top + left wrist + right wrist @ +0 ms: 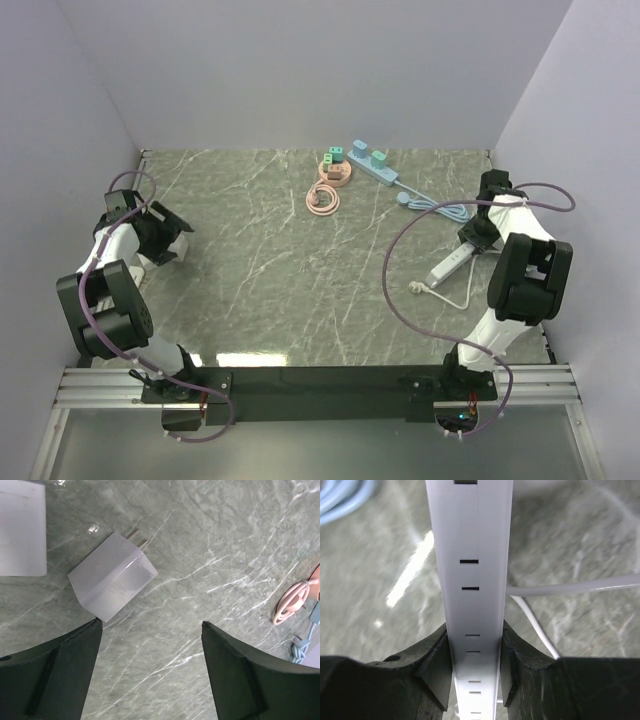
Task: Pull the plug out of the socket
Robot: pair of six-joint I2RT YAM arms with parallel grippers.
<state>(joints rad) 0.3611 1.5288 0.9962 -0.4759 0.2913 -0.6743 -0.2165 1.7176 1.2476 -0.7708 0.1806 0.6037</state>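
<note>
My left gripper (151,627) open, plug (112,575) lying free just beside one finger; right gripper (475,655) clamped on strip (470,540).

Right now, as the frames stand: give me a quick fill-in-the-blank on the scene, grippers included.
1. The right gripper is ___ on the white power strip.
2. The left gripper stands ___ near the white plug.
3. The coiled cable is ___.
Missing: shut; open; pink.
</note>
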